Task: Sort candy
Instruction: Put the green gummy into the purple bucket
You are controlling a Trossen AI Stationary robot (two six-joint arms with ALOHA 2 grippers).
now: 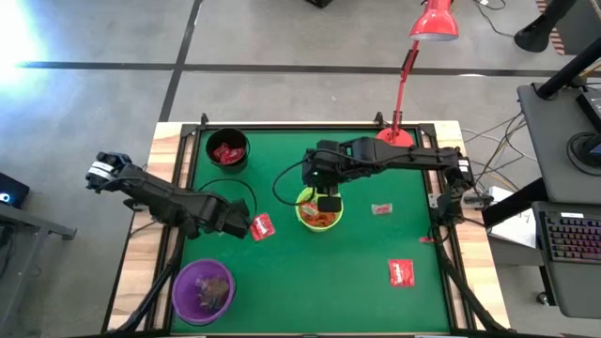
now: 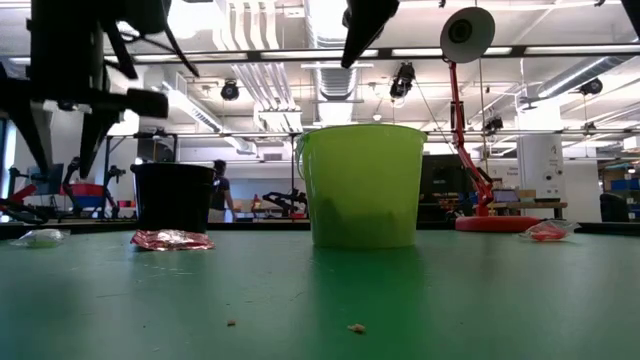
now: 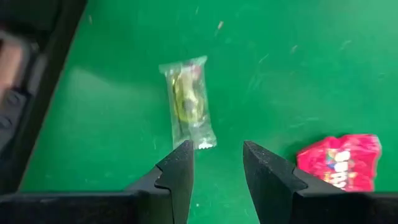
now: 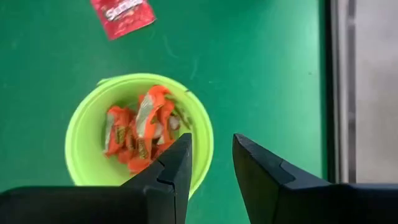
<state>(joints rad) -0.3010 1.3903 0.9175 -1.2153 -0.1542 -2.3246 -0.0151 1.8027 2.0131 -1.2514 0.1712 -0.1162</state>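
Three bowls divide the candy by type: red packets in the black bowl (image 1: 227,150), orange-red wrappers in the lime-green bowl (image 1: 319,211), pale ones, it appears, in the purple bowl (image 1: 203,290). The right gripper (image 4: 210,163) hangs above the green bowl's rim, fingers apart and empty — consistent with a drop just there. The left gripper (image 3: 215,168) hovers over a clear twist-wrapped sweet (image 3: 187,102), fingers parted, nothing held — lined up for a pick. Red packets (image 1: 401,272) remain loose on the green mat (image 1: 357,282).
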